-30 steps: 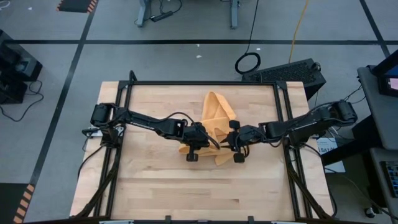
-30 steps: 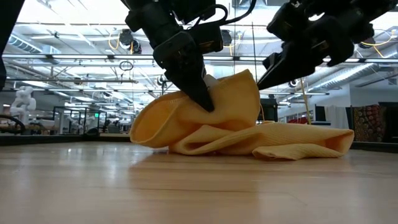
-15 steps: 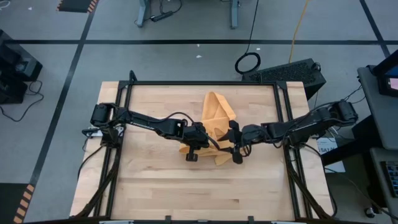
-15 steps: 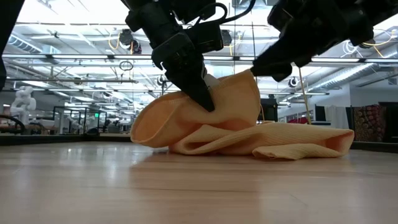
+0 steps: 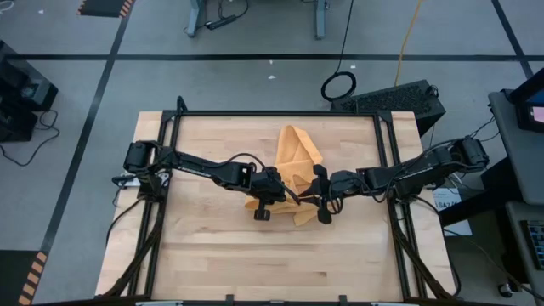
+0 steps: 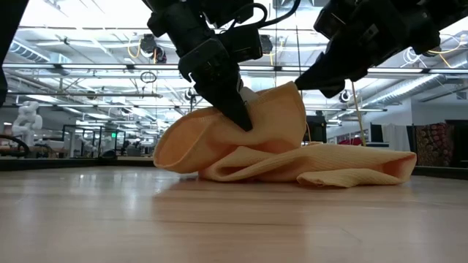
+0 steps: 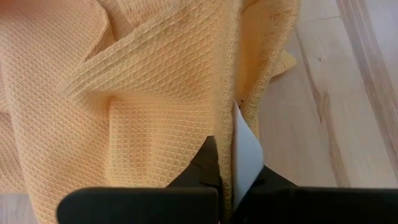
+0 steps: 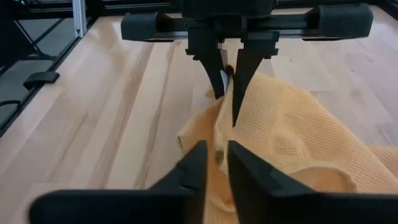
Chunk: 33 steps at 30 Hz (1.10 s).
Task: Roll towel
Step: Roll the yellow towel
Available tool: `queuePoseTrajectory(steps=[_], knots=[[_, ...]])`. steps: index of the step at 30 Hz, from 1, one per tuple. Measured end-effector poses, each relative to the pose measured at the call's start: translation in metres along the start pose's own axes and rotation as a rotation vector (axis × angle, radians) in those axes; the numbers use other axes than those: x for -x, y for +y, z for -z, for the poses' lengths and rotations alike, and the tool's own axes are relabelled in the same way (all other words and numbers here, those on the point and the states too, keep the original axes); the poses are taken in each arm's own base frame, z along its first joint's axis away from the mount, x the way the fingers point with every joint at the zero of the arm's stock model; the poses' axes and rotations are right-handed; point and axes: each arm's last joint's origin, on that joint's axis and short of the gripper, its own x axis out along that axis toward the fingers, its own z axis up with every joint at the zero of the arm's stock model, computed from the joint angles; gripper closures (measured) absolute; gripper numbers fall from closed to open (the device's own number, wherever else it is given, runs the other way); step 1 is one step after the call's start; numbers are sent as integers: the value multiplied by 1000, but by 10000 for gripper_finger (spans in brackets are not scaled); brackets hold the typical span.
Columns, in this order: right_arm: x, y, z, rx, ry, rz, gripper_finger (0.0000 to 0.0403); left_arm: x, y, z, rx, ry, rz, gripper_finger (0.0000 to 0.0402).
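Note:
The orange-yellow towel (image 5: 295, 161) lies bunched at the middle of the wooden table (image 5: 204, 246). Its lower folds (image 6: 322, 169) rest on the wood and one part is raised into a hump (image 6: 270, 117). My left gripper (image 6: 245, 124) slants down into the hump's near-left side, shut on cloth. My right gripper (image 6: 298, 84) slants down from the table's right to the hump's top corner. In its wrist view its fingers (image 8: 239, 165) stand close together with a towel edge (image 8: 217, 155) between them. The left gripper (image 8: 227, 87) shows opposite. My left gripper pinches the towel's hemmed edge (image 7: 229, 134) between its two fingers, beside a white tag (image 7: 245, 152). The fingers slant down from the table's left. The cloth there is lifted off the table, the rest sagging onto it. My right gripper is closing on the raised top corner of the towel (image 6: 294, 88) with its fingertips, slanting down from the table's right. A folded edge (image 8: 219, 146) runs between the two fingers. This corner stands lifted, with the cloth falling slack below it.
A black frame (image 5: 280, 113) runs round the tabletop, with rails at the left (image 5: 161, 212) and right (image 5: 399, 229). Bare wood lies toward the near edge (image 5: 280, 263) and on the left half. Beyond the table are a cable ring on the floor and a keyboard (image 5: 391, 95) on the desk at the right.
My right gripper has tipped up a little but still slants down. Its fingertips have moved from beside the towel to the hump's top corner. The left gripper and the towel's hump have kept their place.

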Motion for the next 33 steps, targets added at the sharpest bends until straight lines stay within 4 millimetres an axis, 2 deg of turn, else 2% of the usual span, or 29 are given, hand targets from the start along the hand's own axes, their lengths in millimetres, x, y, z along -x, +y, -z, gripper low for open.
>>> queuePoseTrajectory(steps=[4, 13, 16, 22, 24, 28, 33], knots=[[0, 0, 0, 7, -1, -1, 398, 0, 0, 0, 0, 0, 0, 399], [0, 3, 0, -13, -5, 1, 398, 0, 0, 0, 0, 0, 0, 399], [0, 3, 2, 3, 16, 32, 372, 0, 0, 0, 1, 0, 0, 399], [0, 2, 2, 25, 14, 57, 281, 0, 0, 0, 1, 0, 0, 399], [0, 3, 3, 27, 17, 33, 270, 0, 0, 0, 1, 0, 0, 399], [-3, 5, 6, 22, 36, 0, 294, 0, 0, 0, 0, 0, 0, 399], [-9, 5, 9, -21, 43, -22, 378, 0, 0, -1, 1, -10, -1, 399]])
